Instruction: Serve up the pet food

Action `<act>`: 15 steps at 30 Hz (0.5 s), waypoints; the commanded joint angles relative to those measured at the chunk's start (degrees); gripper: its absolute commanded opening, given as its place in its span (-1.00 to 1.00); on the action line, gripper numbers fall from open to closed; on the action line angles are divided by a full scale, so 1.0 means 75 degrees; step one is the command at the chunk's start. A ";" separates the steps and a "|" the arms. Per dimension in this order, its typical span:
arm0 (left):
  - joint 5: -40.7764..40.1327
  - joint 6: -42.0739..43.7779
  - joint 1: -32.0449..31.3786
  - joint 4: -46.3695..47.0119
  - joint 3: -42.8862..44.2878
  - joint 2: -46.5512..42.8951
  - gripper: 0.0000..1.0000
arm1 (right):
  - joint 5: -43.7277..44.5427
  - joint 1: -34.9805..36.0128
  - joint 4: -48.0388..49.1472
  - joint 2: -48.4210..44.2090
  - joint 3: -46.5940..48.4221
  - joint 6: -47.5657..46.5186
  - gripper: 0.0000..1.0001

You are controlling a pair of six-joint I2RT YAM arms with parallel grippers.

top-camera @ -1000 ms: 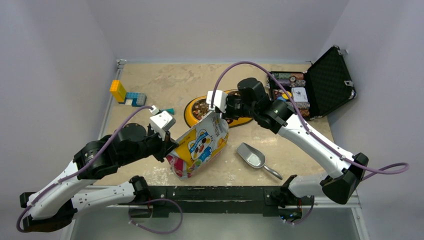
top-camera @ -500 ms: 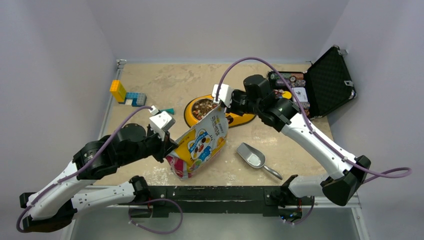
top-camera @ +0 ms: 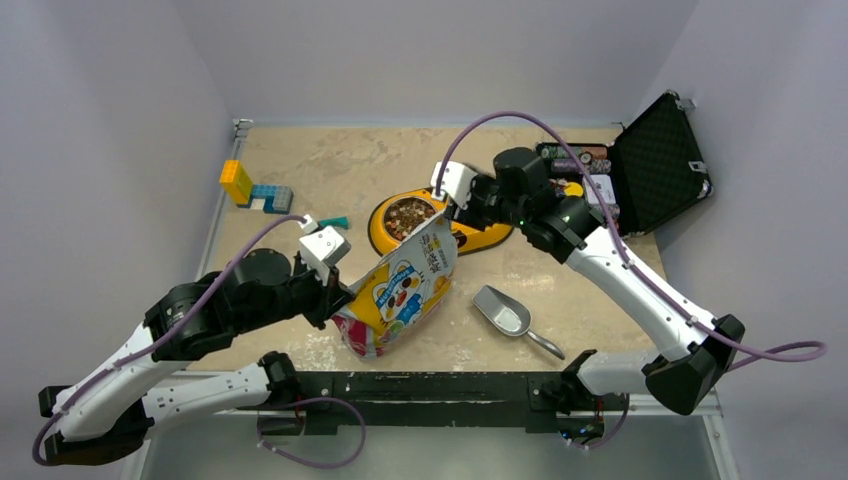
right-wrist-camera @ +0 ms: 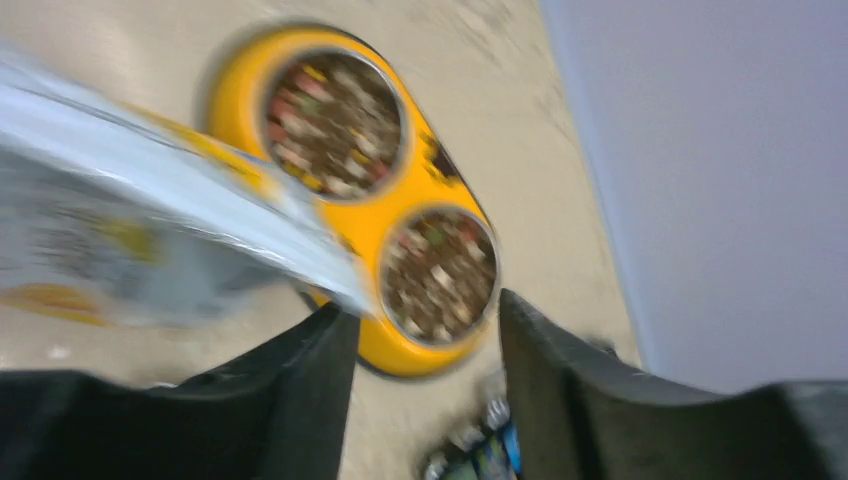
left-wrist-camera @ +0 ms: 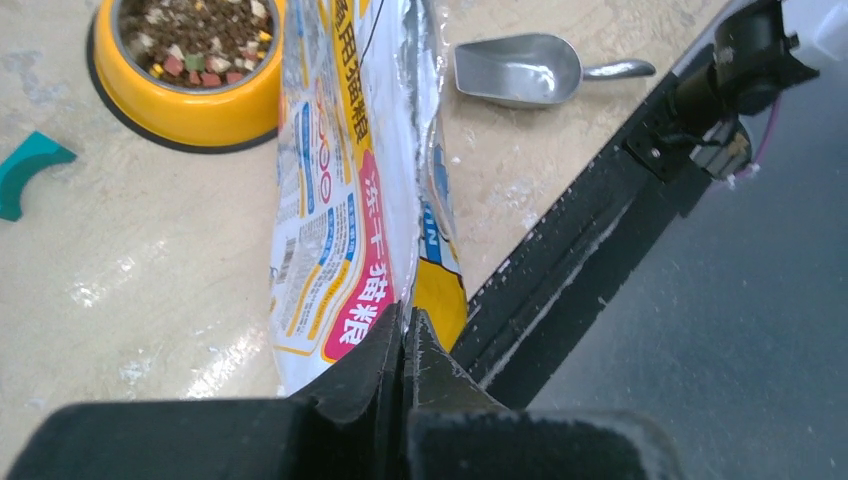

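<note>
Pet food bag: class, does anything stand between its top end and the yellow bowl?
Nothing visible does. The bag comes right up to the rim of the yellow bowl with its top end. The right gripper hangs open above the bowl, beside the bag's top corner, not between them.

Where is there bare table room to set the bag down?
Widest bare patch: the far strip behind the yellow double bowl, between the yellow and blue toy blocks and the open black chip case. Crowded near the front, around the printed food bag and silver metal scoop.

Yellow feeder (top-camera: 378, 235) half hidden behind bag (top-camera: 400, 290), right wrist view motion-blurred, pet food (right-wrist-camera: 333, 122) indistinct
</note>
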 commanded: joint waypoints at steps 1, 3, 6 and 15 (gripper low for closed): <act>0.0693 -0.0239 -0.0079 -0.1087 0.0264 -0.0549 -1.00 | 0.3017 -0.0933 0.0717 -0.0299 -0.0059 -0.0068 0.38; 0.0693 -0.0286 -0.0079 -0.1036 0.0225 -0.0558 -0.98 | 0.2845 -0.0941 0.0476 -0.0362 0.0075 0.0176 0.44; 0.0669 -0.0368 -0.0079 -0.1017 0.0233 -0.0503 -0.73 | 0.2652 -0.0939 0.0263 -0.0608 0.0138 0.1051 0.52; 0.1092 -0.0530 -0.0079 -0.0790 0.0348 -0.0420 -0.18 | 0.2008 -0.0940 -0.0272 -0.1522 -0.0213 0.2689 0.61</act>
